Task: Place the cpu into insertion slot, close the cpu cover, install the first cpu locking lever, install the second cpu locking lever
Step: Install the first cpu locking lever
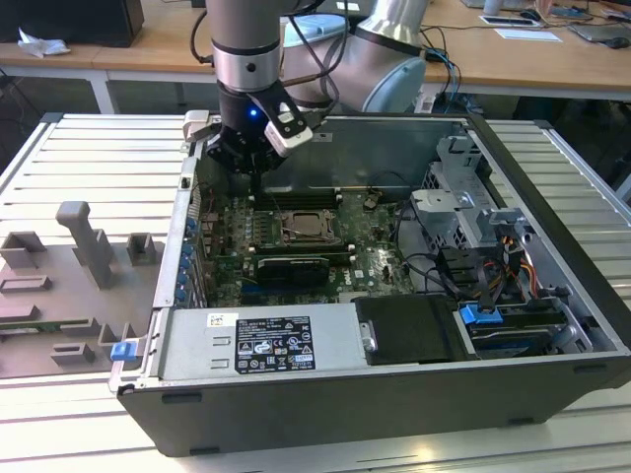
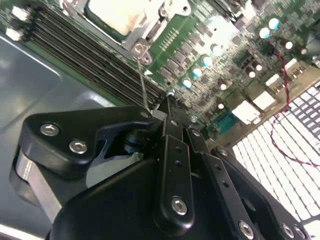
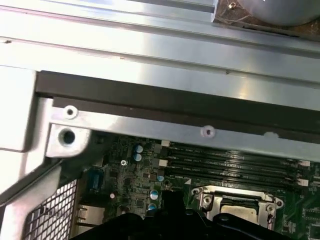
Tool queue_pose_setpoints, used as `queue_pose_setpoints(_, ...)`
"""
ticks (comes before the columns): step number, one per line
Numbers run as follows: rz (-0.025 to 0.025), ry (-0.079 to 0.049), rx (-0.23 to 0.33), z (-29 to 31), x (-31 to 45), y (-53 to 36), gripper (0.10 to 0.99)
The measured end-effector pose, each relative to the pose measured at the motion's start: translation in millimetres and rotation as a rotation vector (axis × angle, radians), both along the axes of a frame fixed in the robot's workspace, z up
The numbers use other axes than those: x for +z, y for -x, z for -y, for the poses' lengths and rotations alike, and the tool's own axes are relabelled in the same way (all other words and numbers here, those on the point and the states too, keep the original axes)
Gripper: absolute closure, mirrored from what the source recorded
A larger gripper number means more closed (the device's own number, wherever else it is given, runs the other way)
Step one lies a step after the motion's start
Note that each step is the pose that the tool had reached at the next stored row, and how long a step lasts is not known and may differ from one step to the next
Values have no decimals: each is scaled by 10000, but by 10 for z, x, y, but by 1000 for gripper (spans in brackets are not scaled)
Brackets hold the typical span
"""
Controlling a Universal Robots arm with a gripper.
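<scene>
The cpu (image 2: 114,14) shows its pale face inside the insertion slot (image 1: 309,229) on the green board. The silvery cpu cover (image 2: 146,31) lies flat around it as a frame. In the first wrist view the cpu (image 3: 241,210) sits inside the same frame (image 3: 206,199). A thin wire locking lever (image 2: 142,82) rises from the socket's corner to just beside my fingertips. My gripper (image 1: 258,187) hangs over the board on the exterior view's left of the socket. Its fingers (image 2: 172,145) are together, and they do not pinch the lever.
Long black memory slots (image 2: 85,47) run beside the socket. A black graphics card (image 1: 293,266), the power supply (image 1: 261,340) and a drive cage (image 1: 463,197) crowd the open case. The case's metal wall (image 3: 160,75) stands close behind. A grey fixture (image 1: 84,246) lies outside.
</scene>
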State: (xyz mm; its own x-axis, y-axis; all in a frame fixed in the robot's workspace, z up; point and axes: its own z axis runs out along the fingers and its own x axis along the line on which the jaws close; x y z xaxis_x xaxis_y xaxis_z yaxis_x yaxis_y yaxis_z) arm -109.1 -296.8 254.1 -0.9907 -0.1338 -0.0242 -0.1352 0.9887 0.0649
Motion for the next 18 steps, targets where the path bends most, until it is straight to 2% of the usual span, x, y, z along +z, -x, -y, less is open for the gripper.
queue_pose_setpoints(4, -1, 0, -79, 0, -1, -87, 980)
queue_pose_setpoints(18, 0, 0, -89, 0, -4, -195, 980)
